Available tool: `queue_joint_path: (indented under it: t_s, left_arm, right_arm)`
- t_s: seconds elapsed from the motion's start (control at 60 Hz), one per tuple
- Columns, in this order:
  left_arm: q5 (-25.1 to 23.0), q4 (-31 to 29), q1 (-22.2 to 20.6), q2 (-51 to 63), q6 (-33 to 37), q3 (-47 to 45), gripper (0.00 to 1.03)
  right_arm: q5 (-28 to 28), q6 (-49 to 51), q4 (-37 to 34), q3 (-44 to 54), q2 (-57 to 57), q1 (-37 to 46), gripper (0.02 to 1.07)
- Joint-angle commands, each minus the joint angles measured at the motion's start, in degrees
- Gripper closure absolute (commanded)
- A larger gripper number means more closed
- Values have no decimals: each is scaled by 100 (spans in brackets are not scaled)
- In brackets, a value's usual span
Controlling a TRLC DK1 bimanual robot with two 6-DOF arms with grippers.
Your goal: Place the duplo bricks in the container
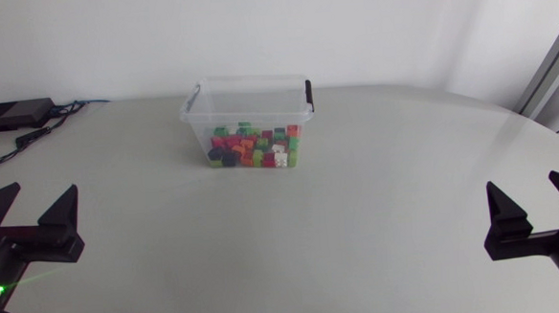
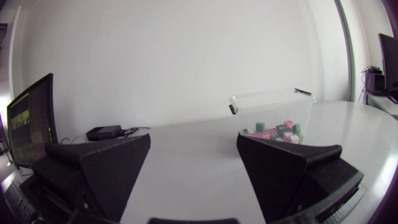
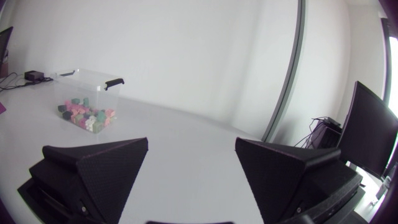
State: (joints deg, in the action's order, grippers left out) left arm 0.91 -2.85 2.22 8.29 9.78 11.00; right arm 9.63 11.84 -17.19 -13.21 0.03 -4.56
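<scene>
Since every one of the duplo bricks I can see lies inside the clear container, which stands near the middle of the desk's far edge, the placing looks done. The left gripper sits at the near left corner and the right gripper at the near right corner, both spread wide and holding nothing. I judge no further pick is needed unless another brick turns up.

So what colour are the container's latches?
Black latches on clear container; best in right wrist view.
</scene>
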Motion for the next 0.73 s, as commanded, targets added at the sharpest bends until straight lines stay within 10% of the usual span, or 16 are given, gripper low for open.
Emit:
queue_joint_path:
  t_s: [0.0, 0.717]
  left_arm:
    - [-29, 112, -62, -145, -303, -243, 7]
    - [-91, 285, -222, -829, -978, -1100, 8]
  right_arm:
    - [-128, -309, 276, 278, -21, 87, 6]
    - [-963, -1184, 1719, 1321, -3, 456, 6]
